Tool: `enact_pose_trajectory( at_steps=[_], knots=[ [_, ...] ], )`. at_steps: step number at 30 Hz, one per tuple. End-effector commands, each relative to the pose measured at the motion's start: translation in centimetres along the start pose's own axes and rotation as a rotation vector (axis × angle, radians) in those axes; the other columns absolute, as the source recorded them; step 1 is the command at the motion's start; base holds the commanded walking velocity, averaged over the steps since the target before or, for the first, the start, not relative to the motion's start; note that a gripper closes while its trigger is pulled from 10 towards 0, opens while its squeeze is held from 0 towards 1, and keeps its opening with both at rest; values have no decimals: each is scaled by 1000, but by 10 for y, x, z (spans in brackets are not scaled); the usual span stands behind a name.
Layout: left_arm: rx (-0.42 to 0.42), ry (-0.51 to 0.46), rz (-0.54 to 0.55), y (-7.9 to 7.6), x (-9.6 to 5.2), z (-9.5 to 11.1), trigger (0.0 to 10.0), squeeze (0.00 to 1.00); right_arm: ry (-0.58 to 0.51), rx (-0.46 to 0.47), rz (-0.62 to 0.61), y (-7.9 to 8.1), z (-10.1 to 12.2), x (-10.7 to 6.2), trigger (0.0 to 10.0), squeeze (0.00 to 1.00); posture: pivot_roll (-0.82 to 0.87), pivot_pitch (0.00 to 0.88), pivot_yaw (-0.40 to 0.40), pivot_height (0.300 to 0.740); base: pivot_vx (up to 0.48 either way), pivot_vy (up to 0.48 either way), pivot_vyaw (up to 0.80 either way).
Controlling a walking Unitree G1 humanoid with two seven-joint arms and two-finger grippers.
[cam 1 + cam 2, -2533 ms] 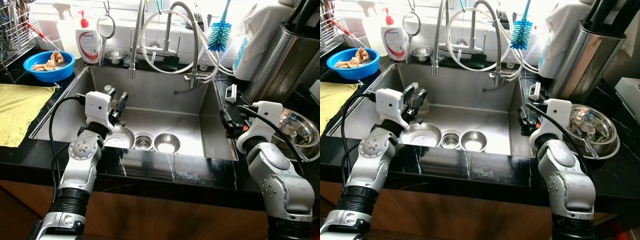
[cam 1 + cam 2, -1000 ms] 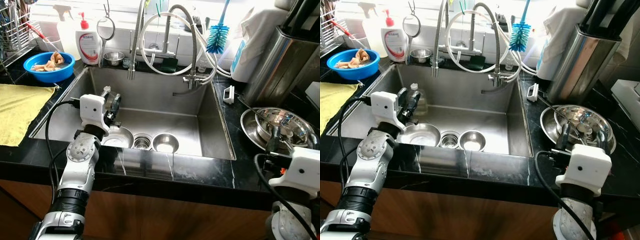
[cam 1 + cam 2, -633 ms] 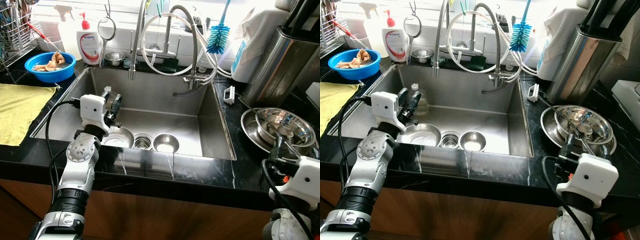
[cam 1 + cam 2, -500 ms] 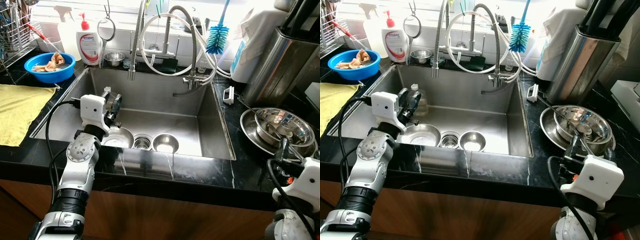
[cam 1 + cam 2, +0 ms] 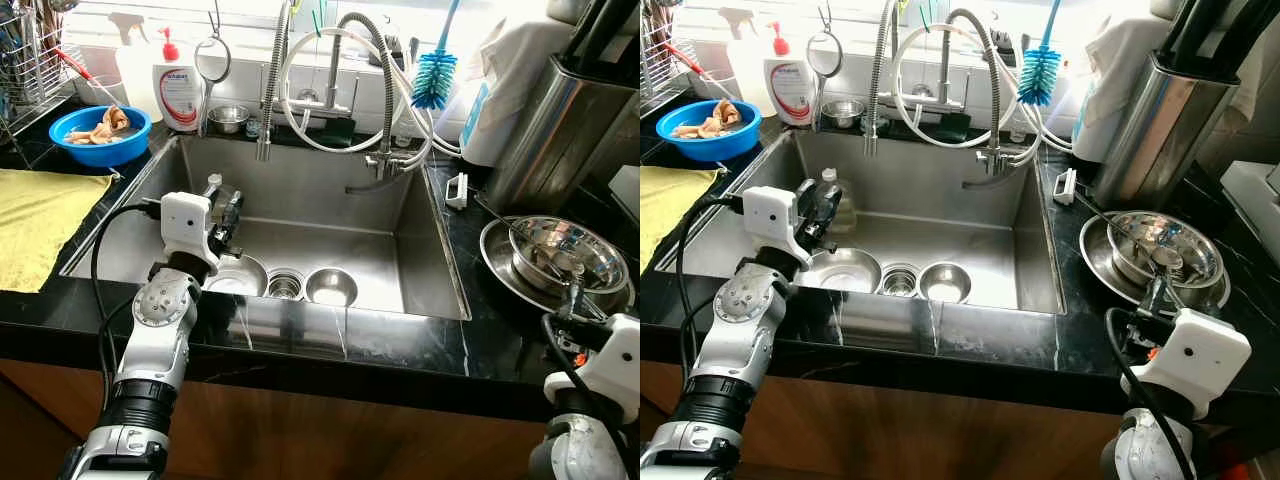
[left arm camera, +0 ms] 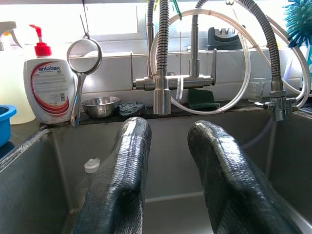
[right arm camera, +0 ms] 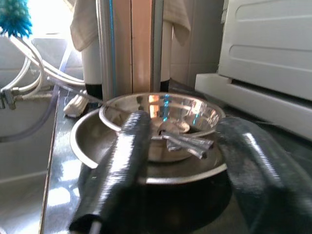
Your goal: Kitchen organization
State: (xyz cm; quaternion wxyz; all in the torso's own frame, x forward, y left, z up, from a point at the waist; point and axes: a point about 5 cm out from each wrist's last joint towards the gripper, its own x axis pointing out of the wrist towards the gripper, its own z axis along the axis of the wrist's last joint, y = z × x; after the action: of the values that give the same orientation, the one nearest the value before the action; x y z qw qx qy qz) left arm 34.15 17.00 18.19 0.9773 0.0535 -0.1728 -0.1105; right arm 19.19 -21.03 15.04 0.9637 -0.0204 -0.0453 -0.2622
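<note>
- I am looking down at a steel sink (image 5: 420,250) set into a black stone counter (image 5: 400,350), with coiled spring faucets (image 5: 335,75) along its back edge.
- My left gripper (image 6: 168,180) hangs over the sink's left side, its two black fingers spread apart with nothing between them.
- In the left wrist view the fingers point toward the back wall of the sink and the faucets.
- A small clear bottle with a white cap (image 5: 830,205) stands in the sink by its left wall, just beyond the left gripper.
- On the sink floor, along the front edge, sit a steel bowl (image 5: 238,275), the drain strainer (image 5: 285,285) and a smaller steel bowl (image 5: 332,286), in a row from left to right.
- My right gripper (image 7: 190,161) is low at the counter's front right corner, its fingers parted and empty, pointing at stacked steel bowls (image 5: 555,255).
- Those bowls rest on the counter right of the sink, a smaller one nested in a wider one, with metal utensils (image 7: 183,139) lying inside.
- A tall steel canister (image 5: 555,120) stands behind them.
- At the counter's back left are a blue bowl (image 5: 98,135) holding scraps, a soap dispenser (image 5: 177,90) and a tiny steel bowl (image 5: 229,116).
- A yellow cloth (image 5: 35,215) lies along the counter's left edge.
- A blue bottle brush (image 5: 434,78) hangs to the right of the faucets.
</note>
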Motion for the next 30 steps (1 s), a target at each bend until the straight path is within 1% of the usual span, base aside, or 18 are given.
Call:
enact_pose_trajectory(
  at_steps=[1, 3, 4, 5, 8, 9, 10, 13, 14, 15, 16, 17, 25, 26, 27, 28, 29, 30],
  knots=[
    [15, -7, -19, -3, 0, 2, 10000, 0, 19, 10, -6, -1, -2, 1, 0, 0, 79, 0, -91, 740, 0, 0, 0],
    [15, -6, -18, -3, 0, 2, 10000, 0, 23, 12, 2, 0, -2, 2, 0, 0, 80, 0, -92, 740, 0, 0, 0],
    [15, -6, -18, -4, 0, 2, 10000, 0, 25, 8, 1, 0, -2, 3, 2510, 0, 80, 0, -92, 740, 0, 0, 0],
    [15, -6, -19, -4, 0, 2, 10000, 0, 28, 9, 1, 0, -3, 3, 3804, 0, 80, 0, -92, 740, 0, 0, 0],
    [15, -6, -19, -4, 0, 2, 10000, 0, 26, 11, 7, 1, -3, 4, 2353, 0, 81, 0, -91, 740, 0, 0, 0],
    [15, -6, -20, -4, 0, 2, 10000, 0, 25, 11, 7, 1, -3, 4, 3647, 0, 81, 0, -91, 740, 0, 0, 0],
    [15, -6, -21, -4, 0, 2, 10000, 0, 26, 11, 7, 1, -2, 5, 10000, 0, 81, 0, -91, 740, 0, 0, 0],
    [16, -6, -20, -4, 1, 2, 10000, 0, 26, 9, 2, 0, -2, 6, 10000, 0, 81, 0, -91, 740, 0, 0, 0],
    [17, -6, -20, -4, 1, 2, 10000, 0, 25, 10, -1, 0, -1, 7, 7765, 0, 82, 0, -92, 740, 0, 0, 0],
    [17, -6, -20, -4, 1, 2, 10000, 0, 24, 10, 0, 0, -1, 7, 7765, 0, 82, 0, -91, 740, 0, 0, 0],
    [17, -6, -20, -4, 1, 2, 10000, 0, 22, 12, 0, 0, -1, 7, 980, 0, 82, 0, -91, 740, 0, 0, 0],
    [16, -6, -20, -4, 2, 2, 10000, 0, 17, 16, 3, 0, 0, 8, 0, 0, 80, 0, -91, 740, 0, 0, 0],
    [14, -5, -21, -4, 2, 2, 10000, 0, 9, 17, -1, 1, 3, 11, 353, 0, 81, 0, -91, 740, 0, 0, 0],
    [13, -5, -21, -4, 2, 2, 10000, 0, 8, 18, -2, 1, 3, 11, 3333, 0, 80, 0, -91, 740, 0, 0, 0],
    [13, -5, -21, -4, 2, 2, 10000, 0, 8, 18, -2, 1, 3, 11, 3333, 0, 80, 0, -91, 740, 0, 0, 0],
    [13, -5, -21, -4, 2, 2, 10000, 0, 9, 19, -3, 1, 3, 11, 4706, 0, 79, 0, -89, 740, 0, 0, 0],
    [13, -5, -21, -4, 2, 2, 10000, 0, 9, 20, -3, 1, 3, 11, 10000, 0, 80, 0, -90, 740, 0, 0, 0],
    [12, -5, -22, -4, 2, 2, 10000, 0, 10, 21, -3, 1, 3, 11, 10000, 0, 80, 0, -90, 740, 0, 0, 0]
  ],
)
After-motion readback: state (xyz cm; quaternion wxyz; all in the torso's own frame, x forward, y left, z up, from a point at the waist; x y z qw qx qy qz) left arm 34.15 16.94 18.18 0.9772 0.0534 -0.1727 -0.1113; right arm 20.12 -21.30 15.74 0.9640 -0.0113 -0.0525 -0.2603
